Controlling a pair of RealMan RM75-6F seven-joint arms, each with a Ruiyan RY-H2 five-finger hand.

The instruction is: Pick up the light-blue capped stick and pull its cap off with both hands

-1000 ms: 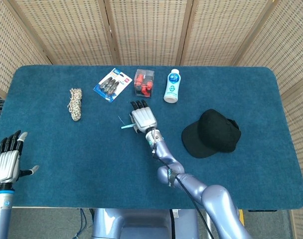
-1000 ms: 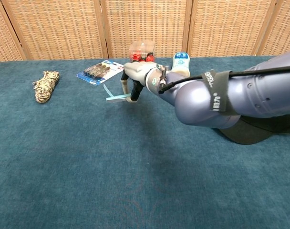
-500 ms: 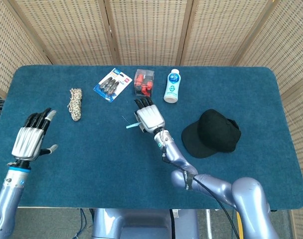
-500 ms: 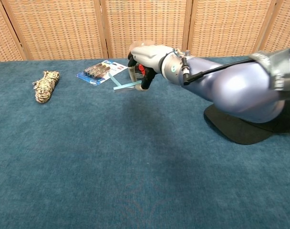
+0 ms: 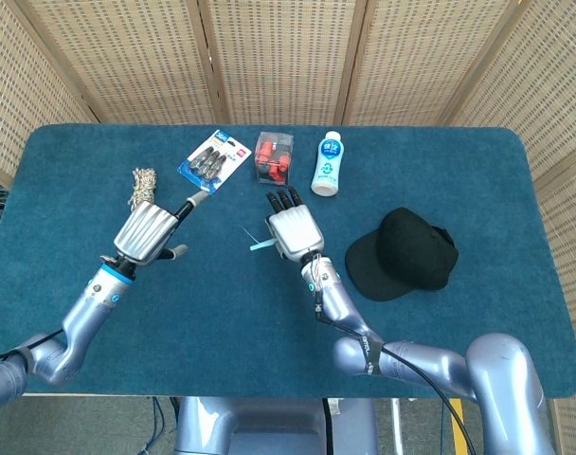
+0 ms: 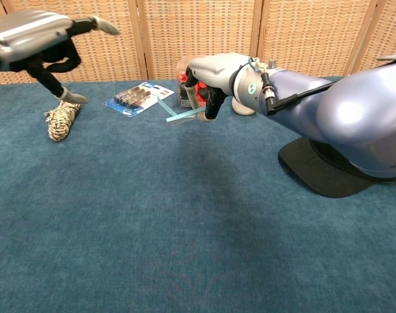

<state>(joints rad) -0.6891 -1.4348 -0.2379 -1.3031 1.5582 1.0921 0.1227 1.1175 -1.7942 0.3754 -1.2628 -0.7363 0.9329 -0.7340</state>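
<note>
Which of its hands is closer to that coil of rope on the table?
Left. The left hand hovers just beside the rope, while the right hand holds the stick well away, near the table's middle.

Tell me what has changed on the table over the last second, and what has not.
The right hand, holding the light-blue capped stick, has lifted it off the cloth and carried it slightly toward the black cap. The left hand, empty with fingers apart, has swung in from the table's near left edge toward the middle, now beside the rope bundle. The rope, marker pack, red box, bottle and cap stayed put.
</note>
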